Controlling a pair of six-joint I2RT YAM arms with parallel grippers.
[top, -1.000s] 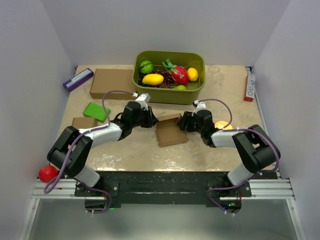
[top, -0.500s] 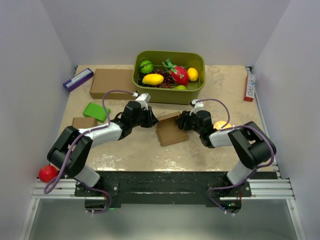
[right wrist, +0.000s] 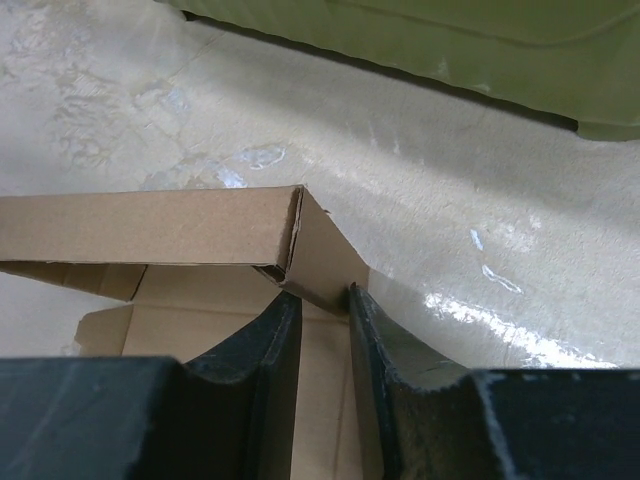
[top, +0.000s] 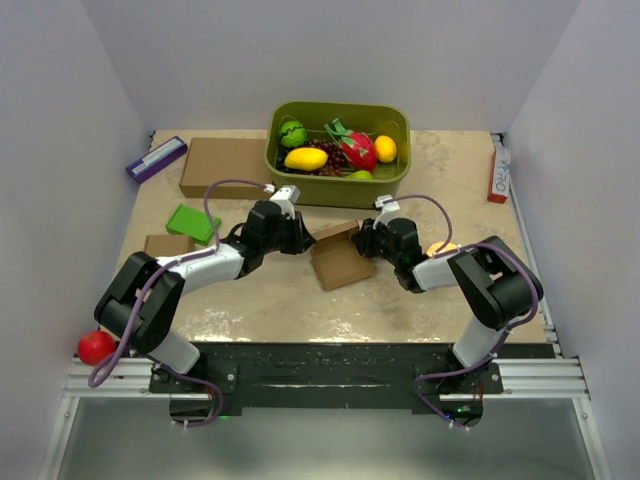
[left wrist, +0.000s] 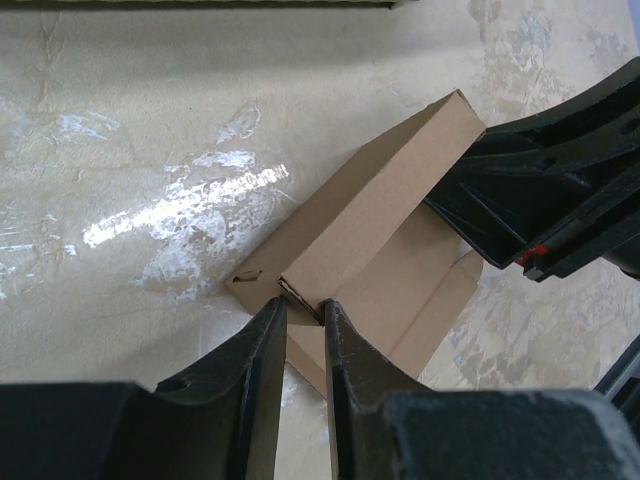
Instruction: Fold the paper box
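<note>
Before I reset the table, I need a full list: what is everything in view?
paper box: one, brown, centre
bin: one, olive green, back centre
fruit: several, mixed colours, inside bin
large carton: one, brown, left of bin
small carton: one, brown, left side
flat pad: one, green, beside small carton
purple box: one, purple, back left
red box: one, red, right edge
orange ball: one, orange, right of paper box
red ball: one, red, near left corner
left hand: one, black, pinching paper box
right hand: one, black, pinching paper box
</note>
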